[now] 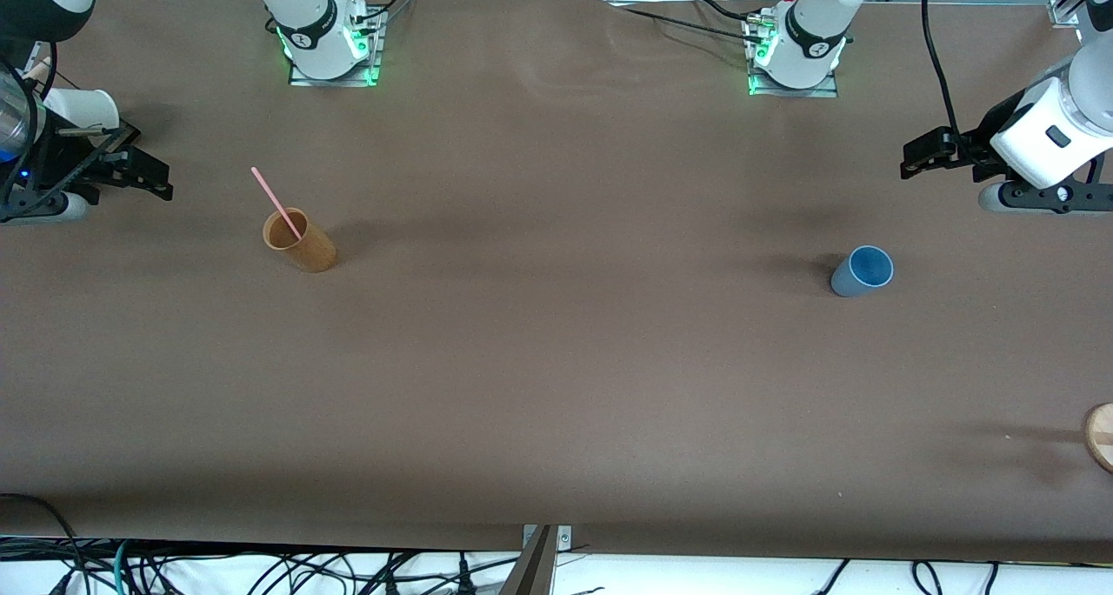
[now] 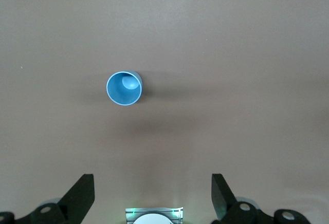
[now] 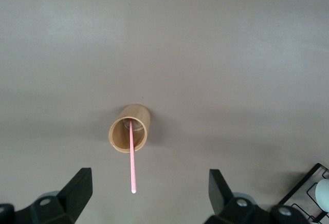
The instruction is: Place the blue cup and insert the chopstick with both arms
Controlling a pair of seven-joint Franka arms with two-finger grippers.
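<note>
The blue cup [image 1: 861,271] stands upright and empty on the table toward the left arm's end; it also shows in the left wrist view [image 2: 124,88]. The pink chopstick [image 1: 276,202] leans inside the tan-brown cup [image 1: 300,240] toward the right arm's end; the right wrist view shows the chopstick [image 3: 131,157] and the brown cup [image 3: 128,130]. My left gripper [image 1: 913,162] [image 2: 152,196] hangs open and empty, up in the air, apart from the blue cup. My right gripper [image 1: 152,173] [image 3: 149,190] hangs open and empty, apart from the brown cup.
A white cup [image 1: 83,108] sits by a black wire rack [image 3: 308,193] at the right arm's end of the table. A round wooden piece [image 1: 1100,434] lies at the table's edge at the left arm's end. Both arm bases stand along the back edge.
</note>
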